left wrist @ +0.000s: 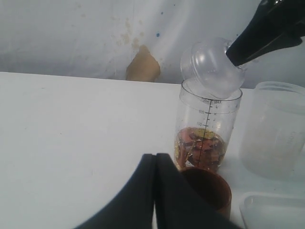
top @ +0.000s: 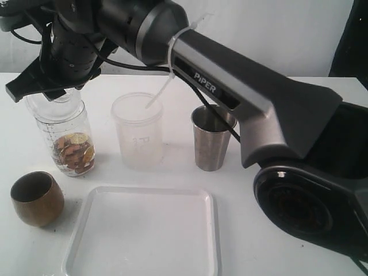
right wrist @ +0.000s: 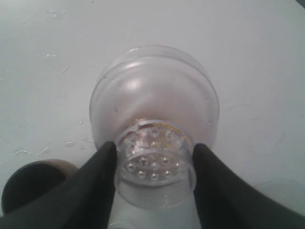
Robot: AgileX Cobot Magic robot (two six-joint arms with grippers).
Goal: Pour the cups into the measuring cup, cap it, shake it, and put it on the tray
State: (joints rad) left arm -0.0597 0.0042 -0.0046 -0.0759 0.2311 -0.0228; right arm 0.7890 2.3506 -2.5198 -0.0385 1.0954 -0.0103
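Currently the right gripper (right wrist: 153,151) pinches the clear lid (right wrist: 152,95), tilted over the measuring cup (top: 64,138) standing behind the brown cup (top: 37,198), so pressing down crooked could jam it or topple the cup; the left gripper (left wrist: 155,164) hangs closed, empty.

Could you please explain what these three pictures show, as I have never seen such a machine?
This is a robot with two arms, each ending in a gripper. One picture is from a camera off the arms, two from wrist cameras. On the white table are a tall clear graduated measuring cup holding brownish pieces, a frosted translucent plastic tumbler, a tapered steel tumbler, a squat brown-gold cup and a flat white tray. The right gripper holds a clear domed lid, tilted at the measuring cup's mouth. The left gripper is shut and empty.
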